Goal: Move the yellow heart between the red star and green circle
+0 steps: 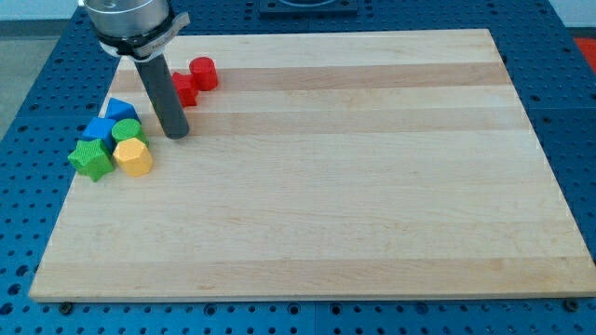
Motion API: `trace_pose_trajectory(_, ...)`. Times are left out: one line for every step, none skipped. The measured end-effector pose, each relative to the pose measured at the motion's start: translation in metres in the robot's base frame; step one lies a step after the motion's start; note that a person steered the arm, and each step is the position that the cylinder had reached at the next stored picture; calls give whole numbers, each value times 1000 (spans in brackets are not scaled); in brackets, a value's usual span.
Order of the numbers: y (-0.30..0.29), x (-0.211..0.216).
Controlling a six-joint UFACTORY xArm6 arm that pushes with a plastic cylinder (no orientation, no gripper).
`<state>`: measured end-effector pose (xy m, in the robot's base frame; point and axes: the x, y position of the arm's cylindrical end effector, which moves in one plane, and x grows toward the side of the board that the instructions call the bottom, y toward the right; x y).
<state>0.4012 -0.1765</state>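
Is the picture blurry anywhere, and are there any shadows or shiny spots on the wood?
In the camera view, the wooden board looks evenly lit, with no strong glare; my tip casts only a faint shadow; the blocks, like the yellow block and green star, look fairly sharp; the red block is partly hidden behind the rod.

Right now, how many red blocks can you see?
2. A red cylinder sits near the view's top left; another red block touches its lower left, partly hidden behind my rod, shape unclear. My tip is below both. More could be hidden.
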Motion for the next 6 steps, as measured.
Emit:
trace_pose_trajectory(32, -3)
trace_pose_trajectory(37, -11)
trace_pose_trajectory(19, -12)
trace_pose_trajectory(-7, -12)
trace_pose_trajectory(-13, -12)
trace_pose_trajectory(27, -14)
